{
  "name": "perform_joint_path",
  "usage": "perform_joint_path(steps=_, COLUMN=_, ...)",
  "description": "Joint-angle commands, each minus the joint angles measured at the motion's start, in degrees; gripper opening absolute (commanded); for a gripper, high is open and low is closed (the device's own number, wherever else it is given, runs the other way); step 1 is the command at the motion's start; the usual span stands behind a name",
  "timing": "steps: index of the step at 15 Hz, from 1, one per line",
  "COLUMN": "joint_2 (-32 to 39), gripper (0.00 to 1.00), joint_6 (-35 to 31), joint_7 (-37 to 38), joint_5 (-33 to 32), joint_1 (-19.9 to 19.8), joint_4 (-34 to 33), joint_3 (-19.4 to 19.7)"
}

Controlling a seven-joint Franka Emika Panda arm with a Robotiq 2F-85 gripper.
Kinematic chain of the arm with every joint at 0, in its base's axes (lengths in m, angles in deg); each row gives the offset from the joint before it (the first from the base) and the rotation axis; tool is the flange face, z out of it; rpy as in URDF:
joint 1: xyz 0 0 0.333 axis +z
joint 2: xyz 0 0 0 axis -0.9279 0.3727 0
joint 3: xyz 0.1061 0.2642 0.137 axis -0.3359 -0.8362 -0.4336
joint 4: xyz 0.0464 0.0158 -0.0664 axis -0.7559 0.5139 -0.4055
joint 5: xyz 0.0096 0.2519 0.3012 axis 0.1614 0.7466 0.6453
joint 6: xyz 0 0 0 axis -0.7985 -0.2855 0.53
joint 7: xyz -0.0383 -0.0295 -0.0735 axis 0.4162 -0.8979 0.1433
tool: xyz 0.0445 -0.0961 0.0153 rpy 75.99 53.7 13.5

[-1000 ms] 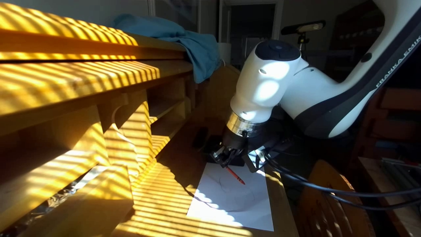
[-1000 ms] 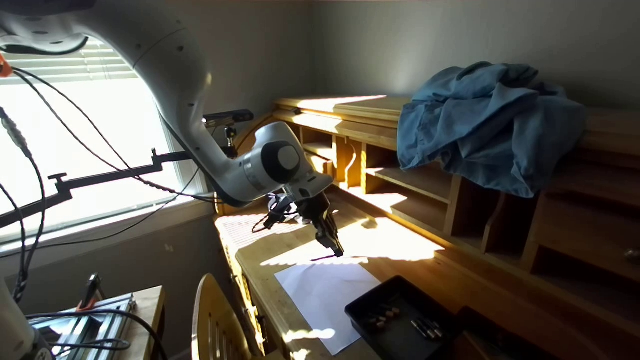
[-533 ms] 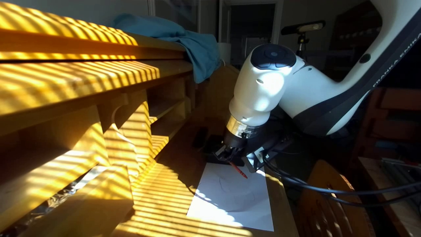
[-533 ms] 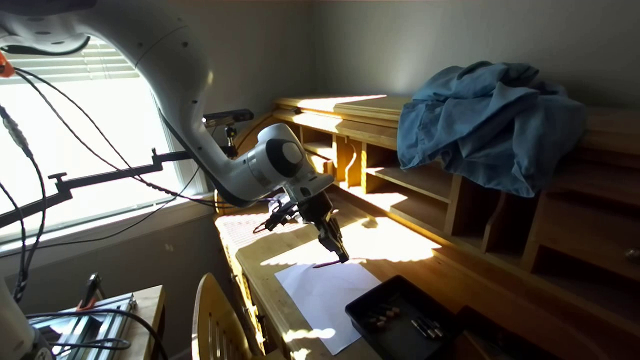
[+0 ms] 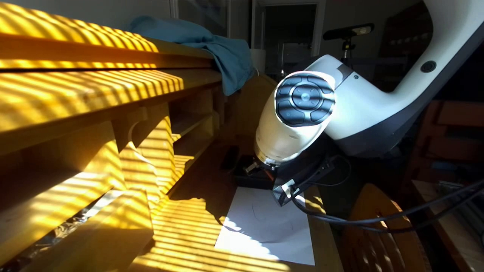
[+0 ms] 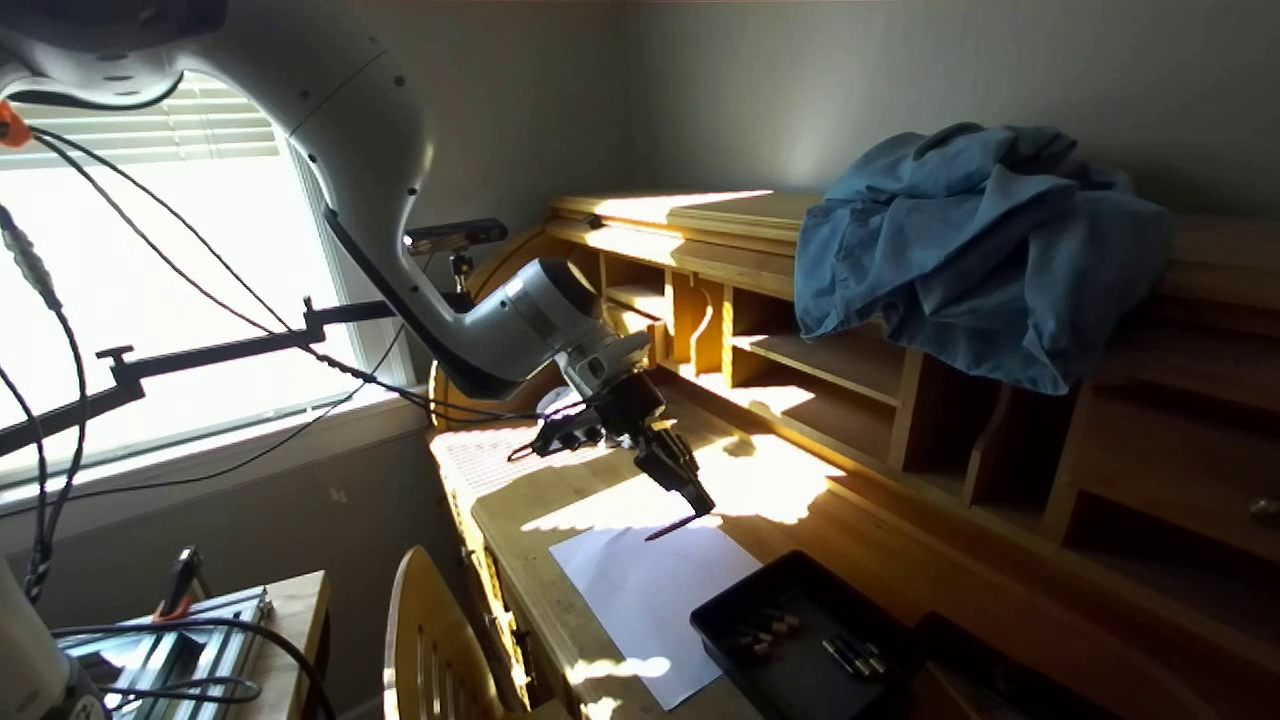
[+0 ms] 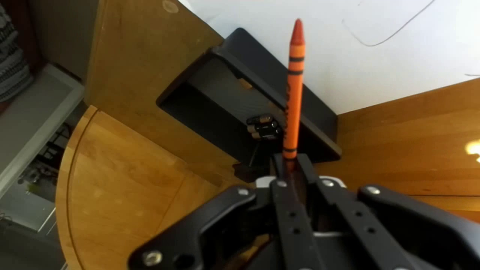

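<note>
In the wrist view, your tool (image 7: 291, 160) pinches an orange crayon (image 7: 294, 99) by its rear end; that end vanishes inside the grip, and the lettering along the wrapper is hard for you to read. Its red tip points up the frame, in front of the paper sheet (image 7: 330, 71), which the top and right edges cut off and which bears thin dark lines (image 7: 370, 45). A black tray (image 7: 262, 65) stands behind on the worktop (image 7: 405, 127); the crayon and tool cover part of it, and you cannot tell what the short dark cylinders (image 7: 264, 127) inside are. Patterned fabric (image 7: 11, 56) at the left edge is only partly in frame.

In an exterior view, your tool slants down over the worktop with the crayon (image 6: 670, 528) across the paper sheet; you cannot judge from here whether its tip touches. The near end of the tray and the chair (image 6: 420, 600) run out at the bottom, glare washes out the window (image 6: 140, 290), and a blue cloth (image 6: 980, 250) drapes over the shelf unit (image 6: 740, 265), covering some compartments.

In an exterior view, the white arm link (image 5: 280, 139) hides most of your tool, leaving a sliver of the crayon. Deep shade obscures the tray, cables (image 5: 329, 220) leave at the right edge, and the shiny crinkled stuff (image 5: 64, 226) low at the left is too unclear to name.
</note>
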Motion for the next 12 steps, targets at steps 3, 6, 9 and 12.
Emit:
perform_joint_path(steps=3, joint_2=0.7, gripper=0.02, joint_6=2.0, joint_7=7.6, joint_5=-10.3, joint_1=-12.4, joint_4=-2.5, joint_3=-14.3)
perform_joint_path(steps=6, joint_2=1.0, gripper=0.02, joint_6=1.6, joint_7=11.1, joint_5=-16.4, joint_1=-17.2, joint_4=-2.9, joint_3=-19.6)
perform_joint_path(steps=9, joint_2=1.7, gripper=0.02, joint_6=1.8, joint_7=13.0, joint_5=-21.6, joint_1=-20.1, joint_4=-3.2, joint_3=-23.0)
perform_joint_path(steps=12, joint_2=3.0, gripper=0.02, joint_6=-2.3, joint_7=16.2, joint_5=-27.1, joint_1=-23.0, joint_4=-3.8, joint_3=-25.4)
